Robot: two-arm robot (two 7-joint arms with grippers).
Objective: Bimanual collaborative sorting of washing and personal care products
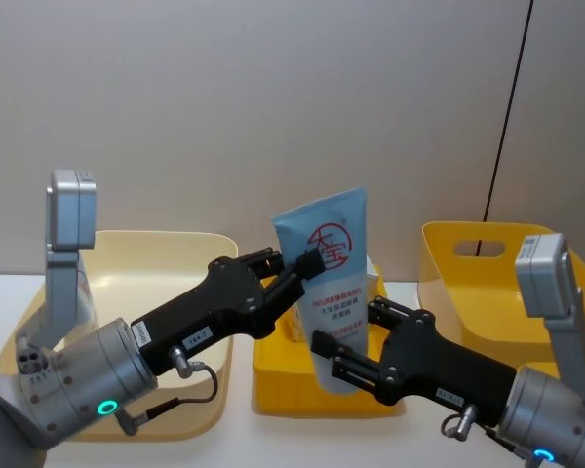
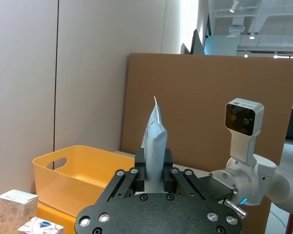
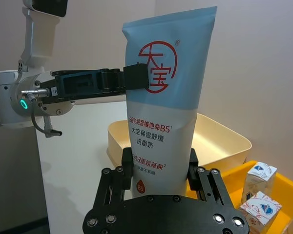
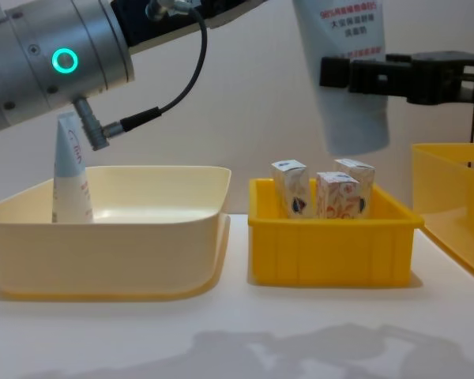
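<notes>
Both grippers hold one tube (image 1: 333, 292) in mid-air. It stands upright with the long axis vertical, flat crimped end up and cap end down.

The left gripper (image 1: 307, 261) comes in from the left and pinches the upper part at the red logo, with the fingers closed on the flat faces. In the left wrist view the left gripper (image 2: 154, 168) clamps the tube (image 2: 154, 129) edge-on. The right gripper (image 1: 349, 336) comes in from the right, lower down, and is spread wide across the lower body above the cap. The right wrist view shows this grip (image 3: 158, 163).

The tube hangs over the middle tray (image 4: 332, 245), well above the cartons (image 4: 324, 193) standing in it. A second tube (image 4: 67, 170) leans upright in the cream bin (image 4: 110, 225) to the left. A yellow bin (image 4: 450, 197) sits to the right.

This looks like a mid-air handover, but I can't tell which way it goes. The key relation is that the matching tube lies in the cream bin on the left, and the left arm is nearer to it. Likely next: the right gripper lets go, then the left carries the tube leftward and down. The risk is the tube swinging or slipping once it hangs from the top pinch alone.
</notes>
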